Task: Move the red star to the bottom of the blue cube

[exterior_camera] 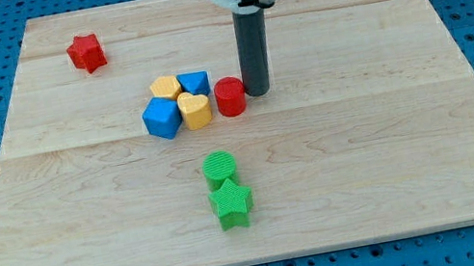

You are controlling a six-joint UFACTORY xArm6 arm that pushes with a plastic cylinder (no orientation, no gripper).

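Observation:
The red star (86, 53) lies near the board's top left corner. The blue cube (161, 118) sits in a cluster near the middle, far down and to the right of the star. My tip (256, 90) rests on the board just right of a red cylinder (230, 97), touching or nearly touching it. The tip is well to the right of the blue cube and far from the red star.
Around the blue cube sit a yellow hexagon block (166, 89), a small blue triangular block (194, 83) and a yellow heart-like block (195, 109). A green cylinder (219, 166) and a green star (232, 202) lie lower in the middle. The wooden board (420, 169) ends at a blue pegboard surround.

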